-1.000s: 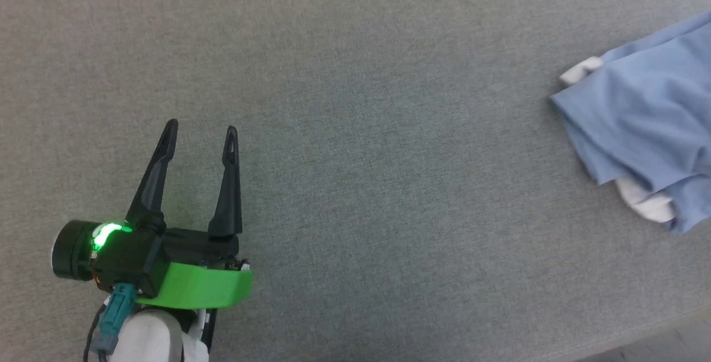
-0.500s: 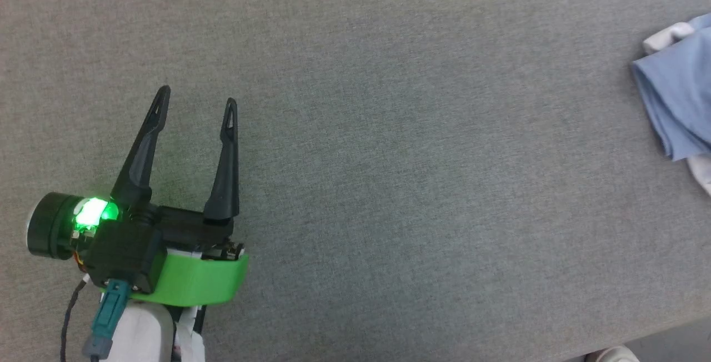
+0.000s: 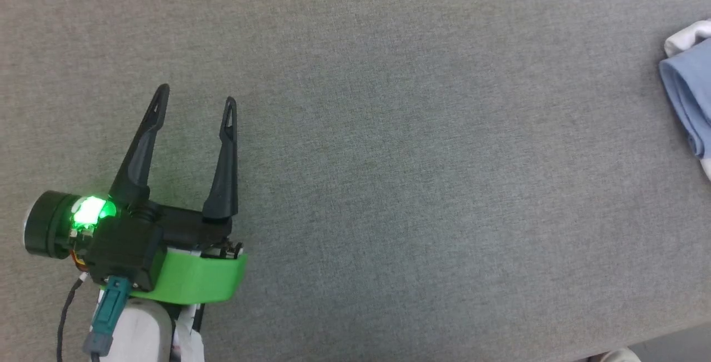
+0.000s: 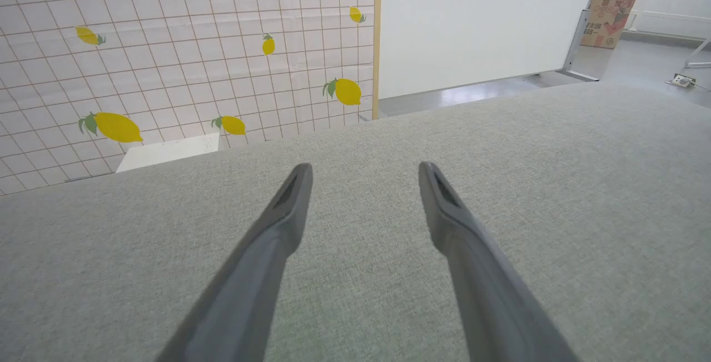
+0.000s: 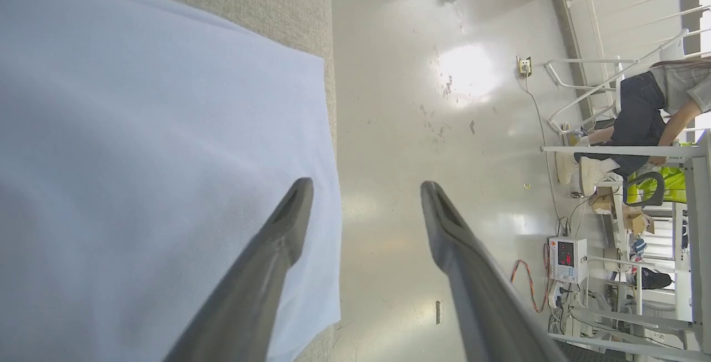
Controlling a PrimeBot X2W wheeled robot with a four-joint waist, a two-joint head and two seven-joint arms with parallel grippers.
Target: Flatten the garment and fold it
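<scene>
A grey cloth-covered surface (image 3: 389, 156) spreads wide. Over the surface's left part hovers the left pincer (image 3: 196, 95), released and empty. At the surface's right edge lies the light blue shirt (image 3: 686, 95), bunched, some white showing. The right pincer (image 5: 365, 184) hangs released at that edge, one finger above the shirt, the other over the floor (image 5: 416, 101).
</scene>
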